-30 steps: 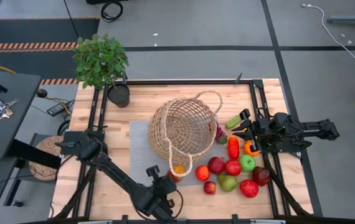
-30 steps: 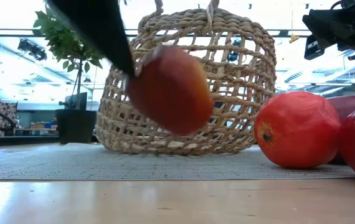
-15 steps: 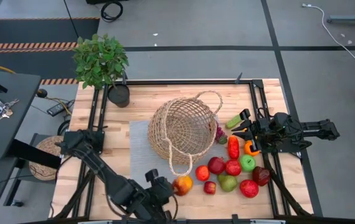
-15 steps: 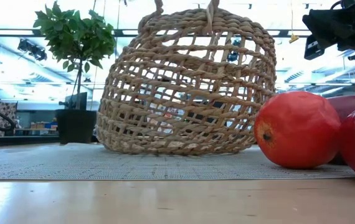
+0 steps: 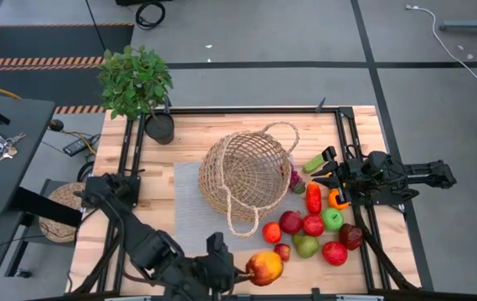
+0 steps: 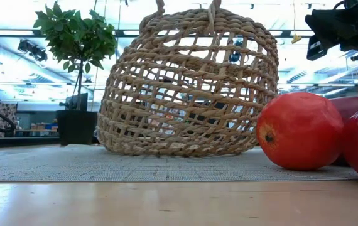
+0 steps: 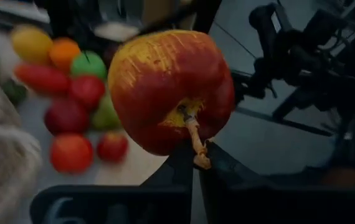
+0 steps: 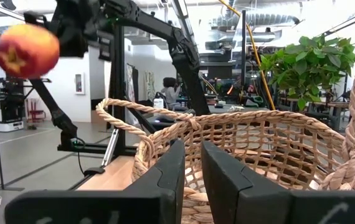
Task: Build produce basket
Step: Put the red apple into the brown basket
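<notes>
The basket (image 5: 245, 176) was coarse tan wicker, open-weave and rounded, and it stood upright on a grey ribbed mat (image 5: 188, 201) over the pale wooden table (image 5: 138, 201). Its mouth faced upward, and one thin loop handle stuck out above the mat toward the near edge. The fruit and vegetables (image 5: 314, 230) sat in a loose heap just beside the basket, on the right half of the table: smooth red and green apples, a long red pepper, an orange, and something green near the basket's far rim.

The left gripper (image 5: 237, 272) hung high over the near table edge, the arm bent and stretched along it. Its fingers were pressed together on the stem of a red-and-yellow streaked apple (image 5: 264, 267), which hung clear of the wood.

The right gripper (image 5: 332, 174) was held level beside the heap, pointing toward the basket, its two dark fingers closed with nothing between them.

A leafy potted plant (image 5: 135, 82) stood at the far left corner.
</notes>
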Robot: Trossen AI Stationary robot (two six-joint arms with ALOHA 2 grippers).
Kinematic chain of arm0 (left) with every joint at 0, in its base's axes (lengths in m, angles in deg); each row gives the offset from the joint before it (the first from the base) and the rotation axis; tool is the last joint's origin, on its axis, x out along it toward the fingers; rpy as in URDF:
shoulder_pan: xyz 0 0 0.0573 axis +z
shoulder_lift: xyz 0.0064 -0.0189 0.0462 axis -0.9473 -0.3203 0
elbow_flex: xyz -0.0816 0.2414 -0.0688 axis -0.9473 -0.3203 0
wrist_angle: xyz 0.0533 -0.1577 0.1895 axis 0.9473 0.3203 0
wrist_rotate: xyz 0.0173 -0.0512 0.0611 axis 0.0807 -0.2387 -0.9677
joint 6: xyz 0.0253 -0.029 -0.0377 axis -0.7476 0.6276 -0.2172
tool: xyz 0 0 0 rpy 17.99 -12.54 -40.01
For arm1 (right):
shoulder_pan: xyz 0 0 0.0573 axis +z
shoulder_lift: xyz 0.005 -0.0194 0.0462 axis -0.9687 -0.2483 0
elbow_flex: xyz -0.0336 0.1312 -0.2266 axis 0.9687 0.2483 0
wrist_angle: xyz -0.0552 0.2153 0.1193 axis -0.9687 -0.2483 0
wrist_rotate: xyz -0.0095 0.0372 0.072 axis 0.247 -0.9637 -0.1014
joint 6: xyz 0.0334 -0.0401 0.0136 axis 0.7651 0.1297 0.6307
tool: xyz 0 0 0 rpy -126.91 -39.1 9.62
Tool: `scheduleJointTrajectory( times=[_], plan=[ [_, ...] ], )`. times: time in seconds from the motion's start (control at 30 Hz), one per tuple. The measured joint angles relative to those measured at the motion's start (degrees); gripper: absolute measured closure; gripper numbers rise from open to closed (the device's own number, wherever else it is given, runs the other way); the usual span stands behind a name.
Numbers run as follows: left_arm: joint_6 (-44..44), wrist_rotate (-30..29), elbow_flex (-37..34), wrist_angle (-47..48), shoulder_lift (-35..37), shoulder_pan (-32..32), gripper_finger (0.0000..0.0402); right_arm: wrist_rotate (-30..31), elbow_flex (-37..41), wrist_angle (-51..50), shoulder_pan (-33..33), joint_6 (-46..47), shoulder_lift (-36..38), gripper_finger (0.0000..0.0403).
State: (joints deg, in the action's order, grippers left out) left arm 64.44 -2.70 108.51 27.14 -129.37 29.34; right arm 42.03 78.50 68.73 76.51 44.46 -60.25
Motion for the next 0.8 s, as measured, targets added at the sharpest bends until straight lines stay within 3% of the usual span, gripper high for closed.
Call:
scheduleJointTrajectory(
  times=[0.27,0.8],
  plan=[
    [-11.7,0.2,3.0,3.6,0.0,6.6,0.0387,0.0,0.0,0.0,0.0,0.0,0.0,0.0341],
    [-39.6,19.3,-0.4,9.1,-0.2,30.0,0.0387,0.0,0.0,0.0,0.0,0.0,0.0,0.0341]
  ],
)
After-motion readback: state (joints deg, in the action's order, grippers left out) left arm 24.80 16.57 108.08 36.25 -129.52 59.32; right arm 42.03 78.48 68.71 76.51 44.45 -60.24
